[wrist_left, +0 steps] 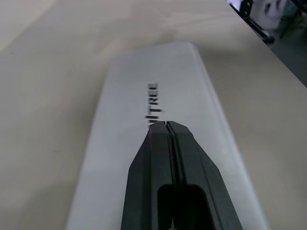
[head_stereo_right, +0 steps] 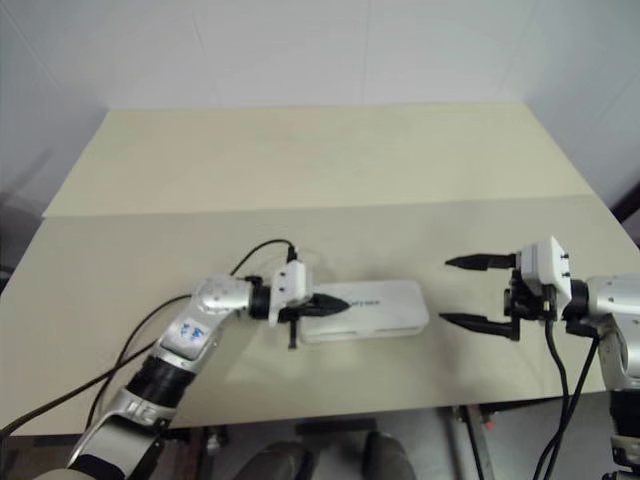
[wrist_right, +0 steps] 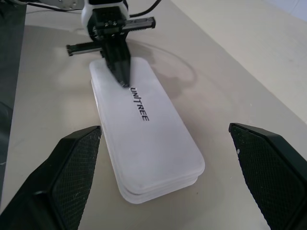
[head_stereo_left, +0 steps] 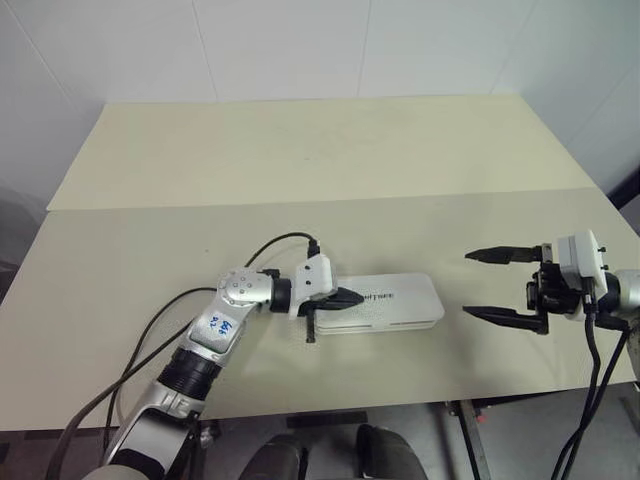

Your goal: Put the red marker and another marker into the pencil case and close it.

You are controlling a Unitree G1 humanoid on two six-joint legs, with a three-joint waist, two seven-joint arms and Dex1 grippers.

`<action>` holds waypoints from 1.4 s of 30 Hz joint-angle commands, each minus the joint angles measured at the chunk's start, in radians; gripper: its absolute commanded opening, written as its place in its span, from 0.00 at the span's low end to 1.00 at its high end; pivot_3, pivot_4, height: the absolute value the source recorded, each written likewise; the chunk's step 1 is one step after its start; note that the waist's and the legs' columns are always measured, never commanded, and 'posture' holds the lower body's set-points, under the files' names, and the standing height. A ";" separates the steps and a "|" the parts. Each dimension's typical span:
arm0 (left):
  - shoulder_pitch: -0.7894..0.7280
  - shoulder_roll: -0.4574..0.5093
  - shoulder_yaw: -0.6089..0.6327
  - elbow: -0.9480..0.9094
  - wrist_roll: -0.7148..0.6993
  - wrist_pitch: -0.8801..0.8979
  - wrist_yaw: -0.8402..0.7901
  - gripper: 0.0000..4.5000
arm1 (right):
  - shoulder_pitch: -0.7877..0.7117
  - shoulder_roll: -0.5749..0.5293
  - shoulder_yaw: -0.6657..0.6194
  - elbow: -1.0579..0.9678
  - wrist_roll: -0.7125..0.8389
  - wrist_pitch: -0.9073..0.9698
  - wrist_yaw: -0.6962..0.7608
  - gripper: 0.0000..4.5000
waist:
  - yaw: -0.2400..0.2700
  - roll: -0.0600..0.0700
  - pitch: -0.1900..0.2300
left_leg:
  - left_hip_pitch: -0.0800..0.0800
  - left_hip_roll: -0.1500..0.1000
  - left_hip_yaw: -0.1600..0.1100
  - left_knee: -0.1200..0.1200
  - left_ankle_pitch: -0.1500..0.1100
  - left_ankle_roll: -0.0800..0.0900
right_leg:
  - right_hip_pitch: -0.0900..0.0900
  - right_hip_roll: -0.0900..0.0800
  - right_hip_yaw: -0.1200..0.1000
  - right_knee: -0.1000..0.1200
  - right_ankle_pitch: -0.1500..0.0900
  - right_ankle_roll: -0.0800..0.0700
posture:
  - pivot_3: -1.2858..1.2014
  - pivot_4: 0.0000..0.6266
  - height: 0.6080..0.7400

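- Where the pencil case lies, I read it flat on the counter, lid down on its base, long side running across my view, near the front edge and roughly midway between the two arms.
- I see the left tool with both fingers pressed together, no gap between them and nothing gripped.
- Its joined tip sits over the lid at the case's left end, just at the start of the dark lettering; in the left wrist view the tip appears to rest on the white lid, though I cannot confirm firm contact.
- I see the right tool spread wide, its two black fingers well apart, one toward the far side of the counter and one toward the near side.
- It holds nothing and touches nothing; it hangs above the counter off the right end of the case, clear of it, fingers aimed toward the case.
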 commanded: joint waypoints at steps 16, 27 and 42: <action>0.014 0.012 -0.096 -0.065 0.086 0.105 0.044 0.01 | 0.047 0.068 0.004 -0.104 0.007 -0.001 -0.090 1.00 | 0.000 0.000 -0.001 | 0.002 0.000 0.000 0.000 0.000 0.000 | 0.002 0.000 0.001 0.000 0.000 0.000 | 0.52 0.24 1.00; 0.160 0.055 0.252 -0.217 -0.113 -0.081 0.117 0.01 | -0.068 0.117 0.095 0.057 -0.037 -0.074 -0.031 1.00 | -0.007 0.000 -0.001 | 0.002 0.001 0.001 0.000 0.000 0.000 | 0.001 0.001 0.002 -0.001 0.000 0.000 | 0.52 0.24 1.00; 0.585 0.189 0.535 -0.447 -0.348 -0.033 0.106 0.91 | -0.180 0.119 0.079 0.288 -0.073 -0.198 0.009 1.00 | -0.001 0.004 0.001 | 0.001 0.000 0.000 -0.003 -0.001 0.001 | 0.001 0.000 0.002 -0.002 0.000 -0.001 | 0.52 0.24 1.00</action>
